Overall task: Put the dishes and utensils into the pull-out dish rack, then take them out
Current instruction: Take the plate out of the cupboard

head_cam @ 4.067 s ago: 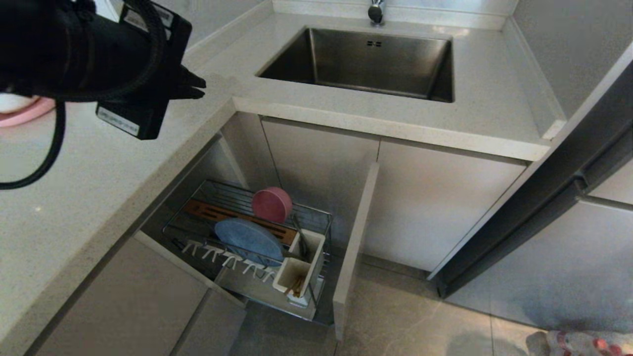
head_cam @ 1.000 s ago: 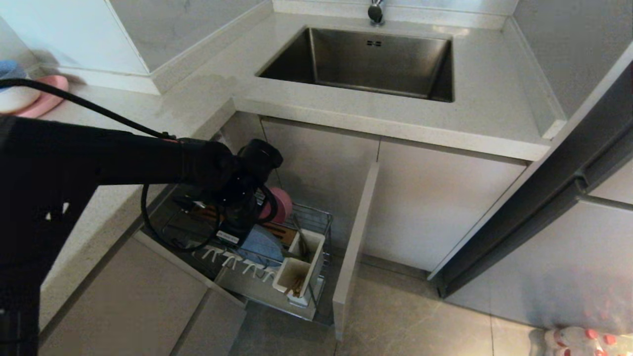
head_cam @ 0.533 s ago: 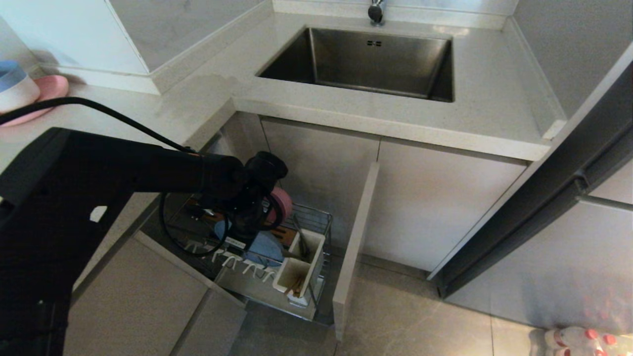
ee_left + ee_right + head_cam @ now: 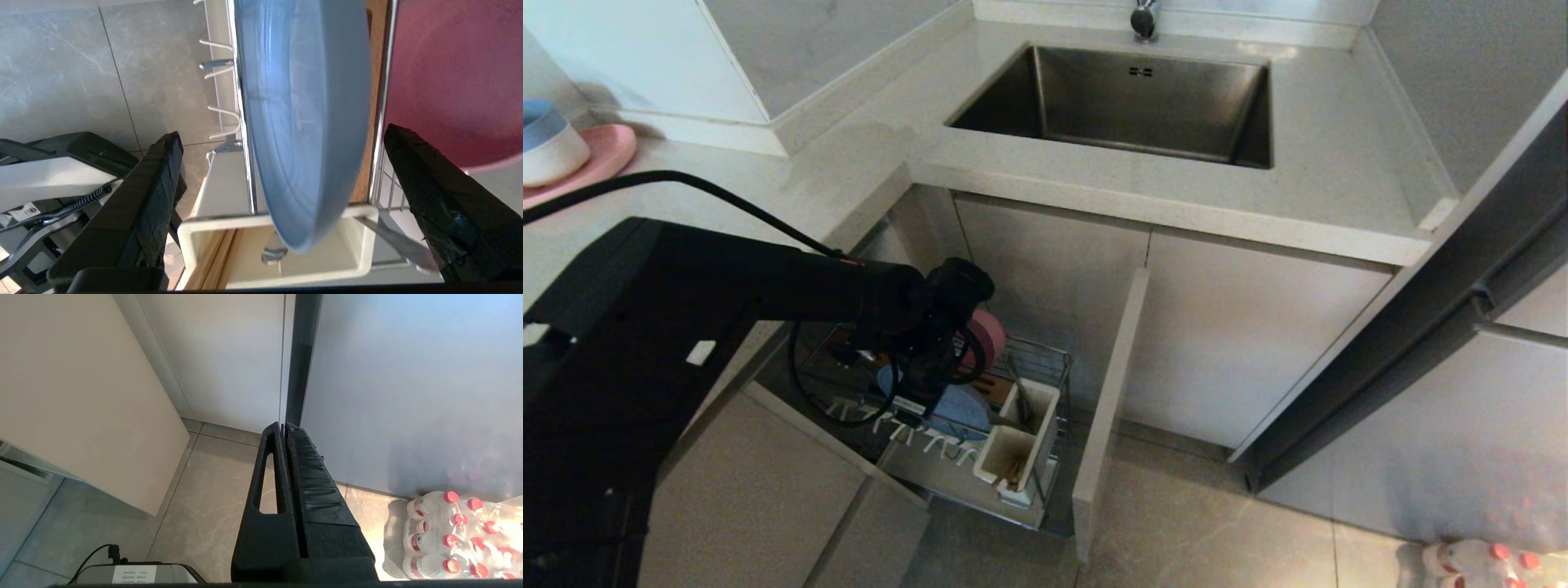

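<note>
Far left on the worktop (image 4: 727,204) sit a pink plate (image 4: 600,155) and a blue-and-white bowl (image 4: 551,147), well apart from the work. The left tool (image 4: 282,171) reaches down into the pull-out dish rack (image 4: 1045,359), its jaws spread wide, one on each side of the blue plate (image 4: 302,122), which stands on edge between them and touches neither. The plate's flat faces look toward the two fingers, so closing them should pinch it across its thickness. Just right of it the pink bowl (image 4: 453,77) leans on the wire. Nearer stands the white utensil box (image 4: 1021,445) with the chopsticks (image 4: 1013,472) and the metal utensil (image 4: 1023,400). The right tool (image 4: 284,430), jaws shut, hangs parked over the tiled floor (image 4: 212,506), near a pack of water bottles (image 4: 453,535).
</note>
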